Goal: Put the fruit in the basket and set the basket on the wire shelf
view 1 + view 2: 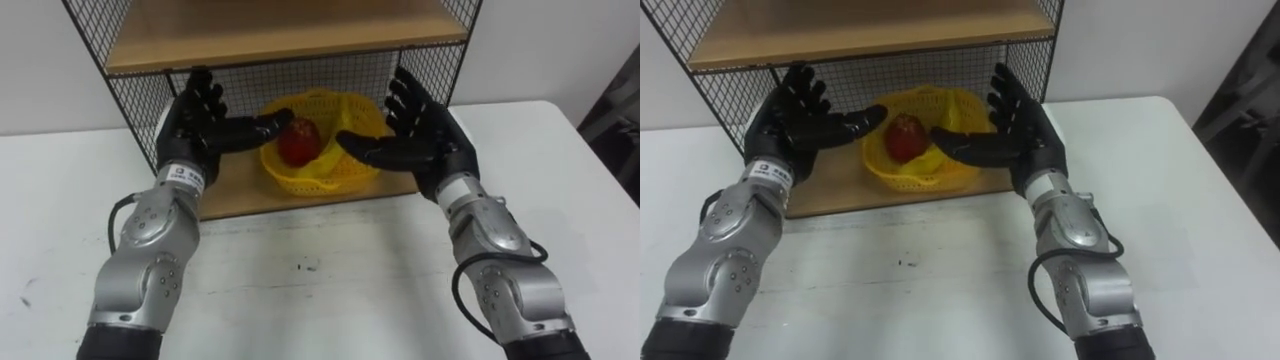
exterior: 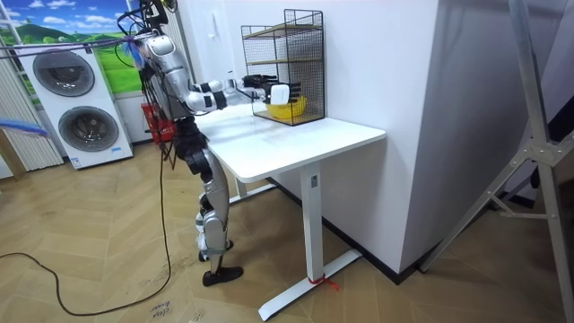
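- Yellow basket (image 1: 318,172) sat on the lower wooden board (image 1: 235,192) of the wire shelf (image 1: 138,98), under the upper board (image 1: 280,30).
- Red fruit (image 1: 298,142) lay inside the basket, near its middle.
- Left hand (image 1: 195,125) was held up just left of the basket, palm facing inward and fingers straight and spread, gripping nothing.
- Right hand (image 1: 425,132) mirrored it just right of the basket, palm inward and fingers spread, also empty.
- Both thumbs pointed inward over the basket's rim, toward the fruit from either side; couldn't tell if they touched the basket.
- The basket sat between the two palms, slightly behind them, and neither hand was curled round it.
- The shelf stood on a white table (image 1: 330,270), at its far edge against the wall (image 2: 395,108).
- In the room view the robot stood at the table's end on the room view's left, with both arms stretched forward to the shelf.
- Washing machines (image 2: 76,108) stood behind the robot, on a wood herringbone floor (image 2: 108,269).
- The basket was round, made of open-weave plastic mesh with a wavy rim.
- The fruit was smooth, glossy and roundish.
- The shelf had black wire grid sides and back, with flat light-wood boards.
- The tabletop was matte white with a few small dark specks.
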